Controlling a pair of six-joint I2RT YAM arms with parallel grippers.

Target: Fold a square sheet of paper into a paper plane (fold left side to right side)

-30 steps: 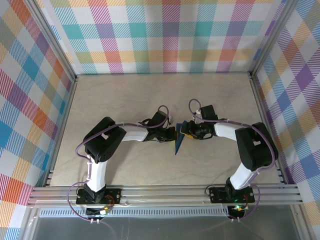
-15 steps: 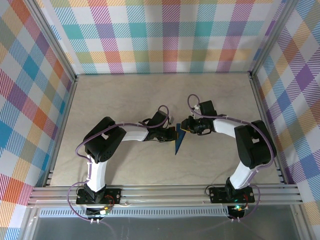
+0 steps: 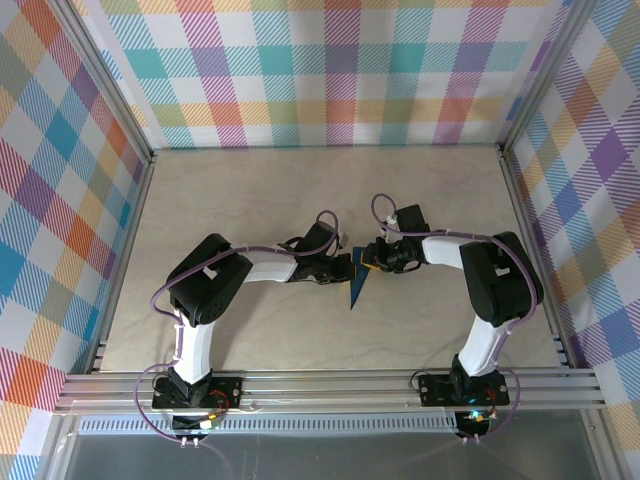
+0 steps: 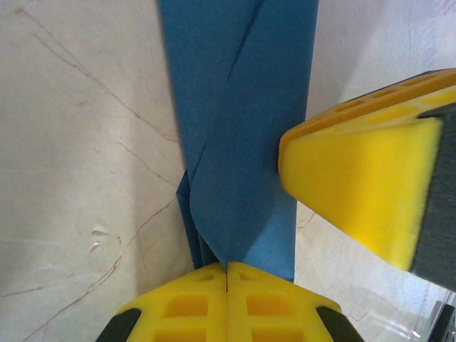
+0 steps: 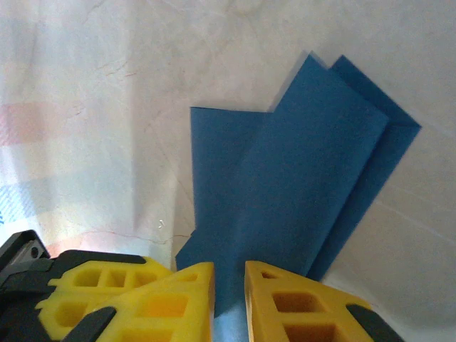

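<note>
Here, one creased dark-blue paper sheet (image 3: 356,288) on beige worktop (image 3: 250,200), left jaws clamped on it, right jaws at its edge, state unclear.

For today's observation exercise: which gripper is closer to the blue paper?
Left. The left gripper is shut on the blue paper, pinching its edge. The right gripper sits at the opposite side, fingers slightly apart at the paper's edge.

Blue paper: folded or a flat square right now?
Folded. The paper shows overlapping layers and diagonal creases, a narrow strip pinched in the shut left gripper.
</note>
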